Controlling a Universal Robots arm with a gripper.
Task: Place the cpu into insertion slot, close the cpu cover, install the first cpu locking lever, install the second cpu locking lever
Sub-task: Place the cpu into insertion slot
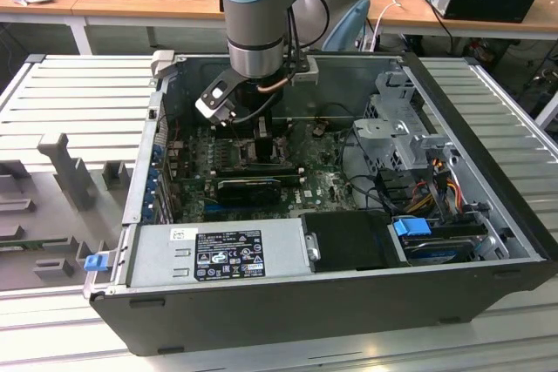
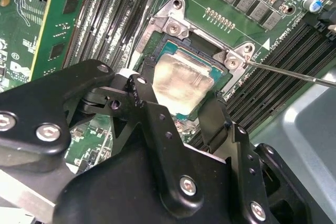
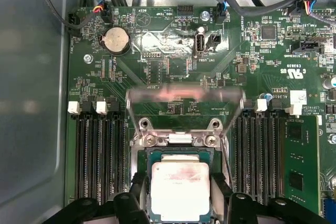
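Nearest: end effector (image 2: 177, 98) is wide open, its 2 fingers (image 2: 143, 85) astride the cpu (image 2: 185, 83) at opp. edges, not gripping it. The cpu lies flat inside the slot (image 3: 181, 152), silver face up, approx level w/ the rim; can't tell if it's fully seated or a hair proud. Just beyond the slot the cover (image 3: 184, 94) stands raised on its hinge, so the slot is open on top. One lever (image 2: 294, 74), a thin rod, sticks out from a slot corner, unlatched; 2nd lever isn't clear enough to call. The board (image 3: 173, 72) surrounds all this, lying in the open case (image 1: 349, 302), which sits on the table (image 1: 78, 84).

Risks, as I judge them:
- If the cpu is a touch skewed or off its key, pins in the slot could bend.
- The fingers sit tight btwn cpu edge and slot wall, so lifting off could drag the cpu up or tilt it.
- The cover is close behind the fingers; a knock may drop it onto them.
- The lever is near one finger, poss. snag.

Count: 1 cpu, 1 slot, 1 cover, 1 lever seen, 2 fingers, 2 hinge screws (image 3: 150, 140), 2 banks of memory slots (image 3: 100, 150) (one each side of the slot), 1 coin cell (image 3: 116, 40), 1 arm (image 1: 253, 6).
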